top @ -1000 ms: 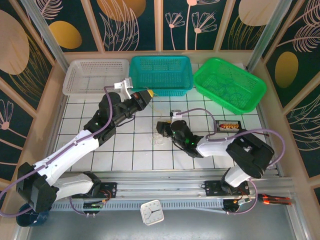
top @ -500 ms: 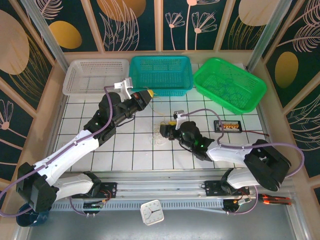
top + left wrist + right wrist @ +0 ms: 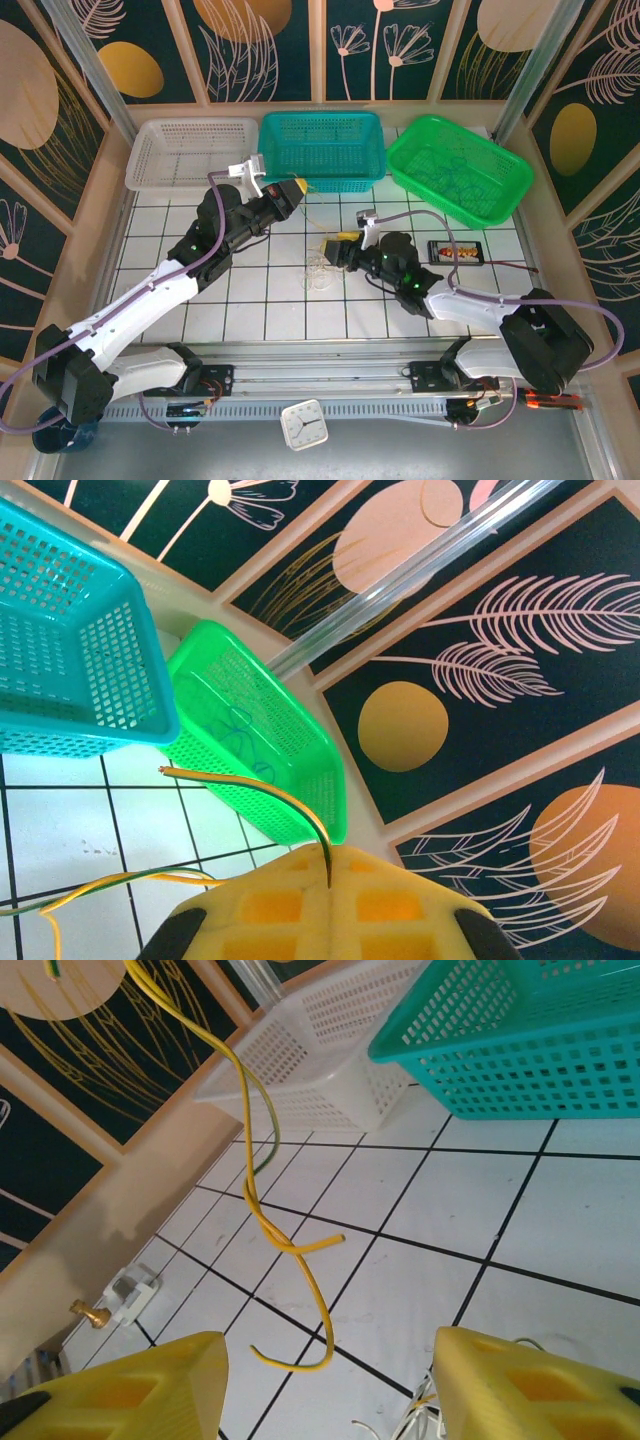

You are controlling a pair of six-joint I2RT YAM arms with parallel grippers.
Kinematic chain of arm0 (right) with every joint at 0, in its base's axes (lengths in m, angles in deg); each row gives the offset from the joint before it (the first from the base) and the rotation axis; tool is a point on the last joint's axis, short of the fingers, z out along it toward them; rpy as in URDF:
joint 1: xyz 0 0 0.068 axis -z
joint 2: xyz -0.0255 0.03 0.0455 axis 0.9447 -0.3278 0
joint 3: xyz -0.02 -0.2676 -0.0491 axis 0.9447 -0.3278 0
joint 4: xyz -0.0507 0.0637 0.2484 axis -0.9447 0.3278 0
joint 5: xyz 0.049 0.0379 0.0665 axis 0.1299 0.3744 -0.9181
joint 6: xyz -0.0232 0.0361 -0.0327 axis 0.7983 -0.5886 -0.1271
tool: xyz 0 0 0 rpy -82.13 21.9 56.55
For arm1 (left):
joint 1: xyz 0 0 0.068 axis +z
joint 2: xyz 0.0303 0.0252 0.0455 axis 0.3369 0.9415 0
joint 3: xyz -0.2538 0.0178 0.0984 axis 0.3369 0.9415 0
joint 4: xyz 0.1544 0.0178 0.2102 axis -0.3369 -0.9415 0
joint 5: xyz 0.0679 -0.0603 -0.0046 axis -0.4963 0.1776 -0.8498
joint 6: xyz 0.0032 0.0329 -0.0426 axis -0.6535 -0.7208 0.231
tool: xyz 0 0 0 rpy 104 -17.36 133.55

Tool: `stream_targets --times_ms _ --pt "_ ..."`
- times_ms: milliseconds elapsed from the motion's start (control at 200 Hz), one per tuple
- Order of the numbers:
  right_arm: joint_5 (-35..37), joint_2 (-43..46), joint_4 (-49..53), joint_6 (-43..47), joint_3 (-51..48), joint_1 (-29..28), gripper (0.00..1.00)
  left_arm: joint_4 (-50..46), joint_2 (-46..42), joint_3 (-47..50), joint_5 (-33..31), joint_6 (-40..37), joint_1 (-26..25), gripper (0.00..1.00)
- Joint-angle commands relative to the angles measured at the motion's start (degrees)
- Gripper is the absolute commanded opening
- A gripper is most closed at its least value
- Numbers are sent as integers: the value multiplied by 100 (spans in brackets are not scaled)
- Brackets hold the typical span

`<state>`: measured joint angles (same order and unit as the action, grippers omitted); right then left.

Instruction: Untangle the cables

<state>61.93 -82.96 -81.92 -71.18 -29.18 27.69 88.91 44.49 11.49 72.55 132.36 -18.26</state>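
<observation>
Right now the job looks to be in its pulling-apart step. The left gripper (image 3: pixel 293 189) is raised in front of the teal basket (image 3: pixel 322 150), with its yellow pads (image 3: pixel 270 905) pressed together on a yellow cable (image 3: pixel 288 1248). A short free end curls out above the pads. The rest hangs down toward the table (image 3: pixel 250 310), twisting once around itself on the way.

The right gripper (image 3: pixel 336 250) sits low near the middle of the table. Its jaws are about half open and hold nothing. From its wrist camera, the hanging yellow cable dangles in the gap ahead of the fingers, clear of both. A small heap of pale cables (image 3: pixel 318 272) lies on the tiles just beside that gripper. Whether the yellow one is caught in the heap is hard to tell, since the strands are too fine from above.

Some blue cables (image 3: pixel 240 730) already lie in the green basket (image 3: pixel 440 200), so part of the sorting seems done.

The next move probably calls for the right gripper to pin the pale heap, or to close on the yellow cable below its twist. The left could then lift it free and carry it to a basket.
</observation>
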Motion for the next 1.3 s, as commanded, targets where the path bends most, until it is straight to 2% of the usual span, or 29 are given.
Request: stream_targets --times_ms 0,405,636,666,726,871,901,1296 --pt "-343 -69 -362 -85 -12 55 57 307 -1 -45 60 77 -17 0" --pt "-612 -1006 -1049 -427 426 122 54 458 -3 58 109 252 -16 0" --pt "-696 -1169 -1261 -588 507 165 50 627 25 262 123 373 -14 0" --pt "-706 -1171 -1261 -590 512 169 47 646 25 272 114 379 -19 0" --pt "-733 -1183 -1253 -601 495 189 32 665 25 289 83 382 -19 0" --pt "-742 -1207 -1342 -678 310 230 3 667 33 257 -15 331 -14 0" --pt "-742 -1216 -1385 -706 263 240 0 657 41 237 -32 324 -18 0" --pt "-699 -1381 -1991 -1044 -282 240 2 437 223 -229 -194 53 -1 0"
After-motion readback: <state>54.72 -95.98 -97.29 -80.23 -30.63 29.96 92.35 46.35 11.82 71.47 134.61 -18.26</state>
